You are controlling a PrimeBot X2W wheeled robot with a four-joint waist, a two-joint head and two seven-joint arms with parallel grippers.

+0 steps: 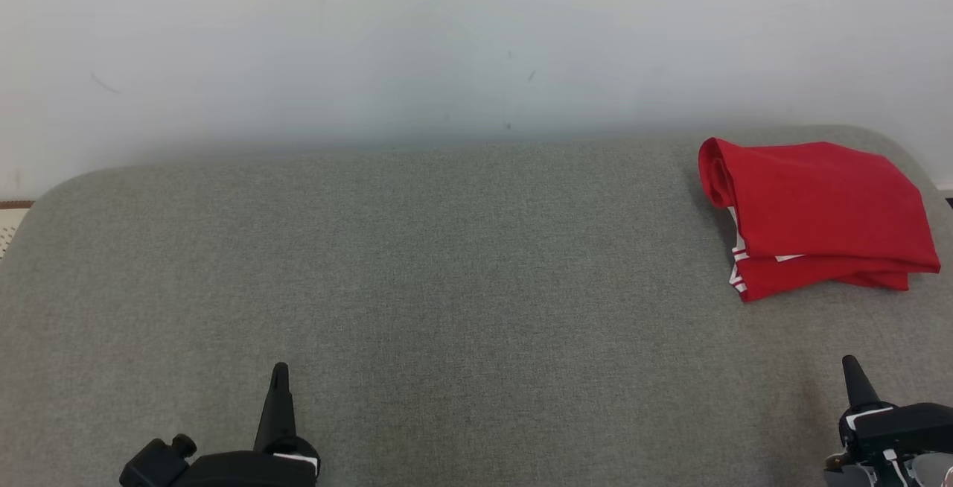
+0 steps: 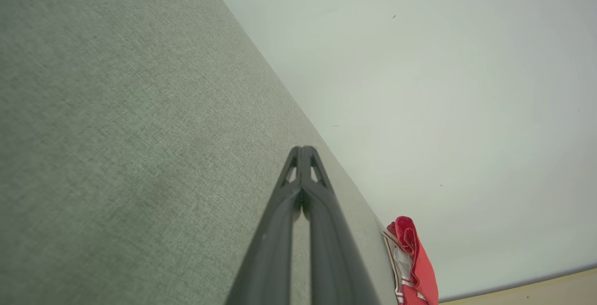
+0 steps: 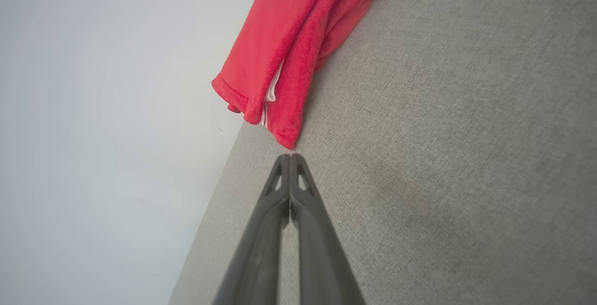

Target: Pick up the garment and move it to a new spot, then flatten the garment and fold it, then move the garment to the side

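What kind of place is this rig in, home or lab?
Probably a bare test room, though a bedroom is possible: a grey fabric-covered surface with rounded corners set against a plain white wall, a folded red garment lying at its far right corner. Bed or padded table, I cannot tell.

1 red garment [image 1: 819, 211], 1 grey fabric surface [image 1: 447, 286], and 2 grippers: left gripper [image 1: 280, 371] and right gripper [image 1: 850, 365].

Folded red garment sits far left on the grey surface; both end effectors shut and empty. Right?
Not quite. The head view shows the folded red garment at the far right of the grey surface, not the left. The rest holds: the left end effector and right end effector are both shut and empty.
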